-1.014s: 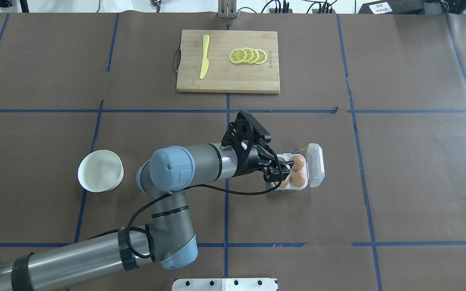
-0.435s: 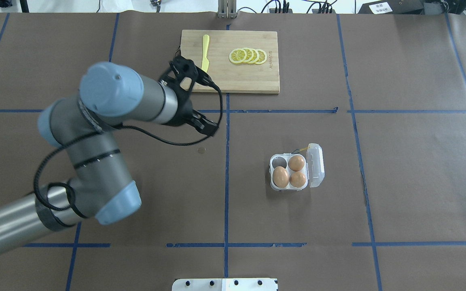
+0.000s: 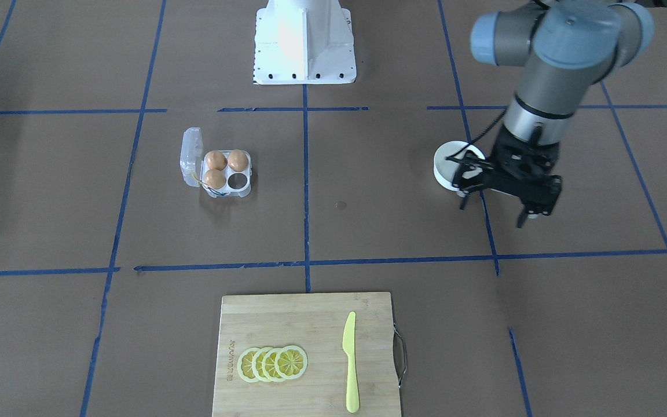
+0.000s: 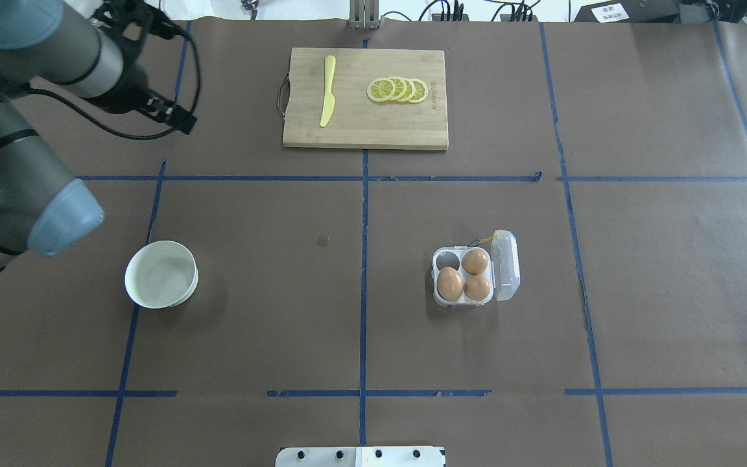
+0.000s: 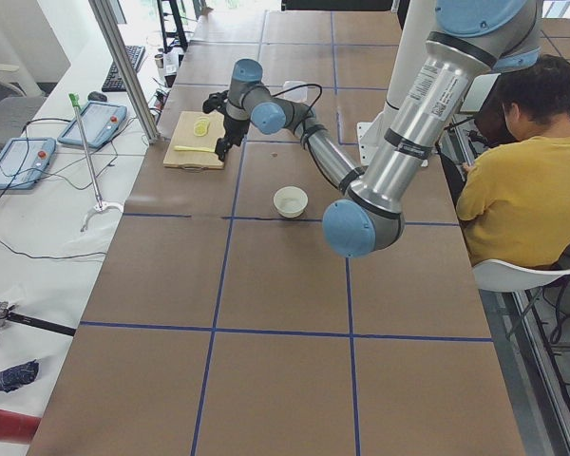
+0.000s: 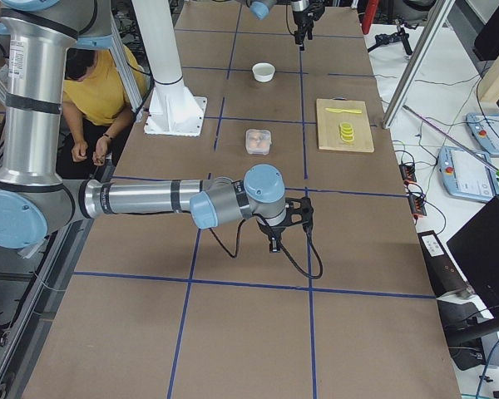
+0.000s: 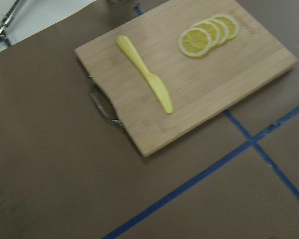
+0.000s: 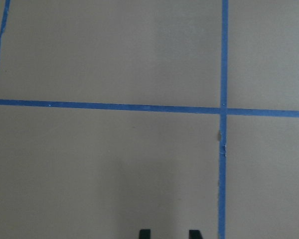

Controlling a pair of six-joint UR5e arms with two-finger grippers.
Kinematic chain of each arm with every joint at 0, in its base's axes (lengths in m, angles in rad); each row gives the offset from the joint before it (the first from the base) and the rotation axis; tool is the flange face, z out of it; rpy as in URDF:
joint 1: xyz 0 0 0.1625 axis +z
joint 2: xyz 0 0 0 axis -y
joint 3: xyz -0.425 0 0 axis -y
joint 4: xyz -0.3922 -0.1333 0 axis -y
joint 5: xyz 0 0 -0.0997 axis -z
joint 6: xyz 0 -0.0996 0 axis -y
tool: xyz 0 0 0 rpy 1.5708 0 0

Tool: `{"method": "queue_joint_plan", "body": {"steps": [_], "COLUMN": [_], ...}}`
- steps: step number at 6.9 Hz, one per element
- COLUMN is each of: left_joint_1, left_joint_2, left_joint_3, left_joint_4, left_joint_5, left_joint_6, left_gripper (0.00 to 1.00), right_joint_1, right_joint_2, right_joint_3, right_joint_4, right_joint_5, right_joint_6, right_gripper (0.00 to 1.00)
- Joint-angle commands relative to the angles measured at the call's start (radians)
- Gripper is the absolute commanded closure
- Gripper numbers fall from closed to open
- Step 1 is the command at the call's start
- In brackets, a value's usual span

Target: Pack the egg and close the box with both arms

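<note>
The clear box (image 4: 464, 275) stands right of the table's middle, its lid (image 4: 505, 264) hinged open to the right. Three look-alike brown eggs fill three cells; the egg (image 4: 449, 283) lies in the near-left cell. The far-left cell (image 4: 449, 261) is empty. The box also shows in the front view (image 3: 226, 191). My left gripper (image 4: 177, 119) is open and empty, high at the far left, well away from the box; in the front view (image 3: 491, 215) it hangs by the bowl. My right gripper (image 6: 288, 233) hovers over bare table, its fingertips (image 8: 144, 233) apart and empty.
A white bowl (image 4: 161, 283) sits at the near left. A wooden cutting board (image 4: 366, 97) at the far middle carries a yellow knife (image 4: 327, 91) and lemon slices (image 4: 397, 89). The white pedestal (image 3: 304, 40) stands at the robot's side.
My left gripper was over the box's left cells, then let go and swung away left and far. An egg stays in the near-left cell. The box has not moved.
</note>
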Motion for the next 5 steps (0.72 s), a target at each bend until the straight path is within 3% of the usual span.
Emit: {"method": "queue_joint_plan", "body": {"steps": [1,2,3,4,5], "left_joint_1": [-0.256,-0.372,-0.456,-0.508,-0.515], "left_joint_2": [0.14,0.148,0.177,0.196,0.205], "left_joint_3": [0.074,0.123,0.151,0.204,0.208], "left_joint_4": [0.039,0.042,0.048,0.045,0.045], "left_joint_5": [-0.032,-0.038,-0.075,-0.197,-0.215], "left_joint_6": [0.041,0.095,0.275,0.38,0.415], "left_gripper": [0.0,0.0,0.0,0.0,0.0], "right_joint_1": [-0.081,-0.126,-0.219,-0.331,-0.467], "right_joint_2": [-0.011,-0.011,-0.009,0.004,0.018], "right_joint_3": [0.001,0.001,0.001,0.002,0.013], "right_joint_4": [0.095,0.188,0.379,0.528,0.643], "right_joint_5": [0.089,0.132,0.131,0.096,-0.029], "right_joint_6": [0.126,0.273,0.529,0.792,0.989], "right_gripper": [1.0,1.0,1.0,1.0,1.0]}}
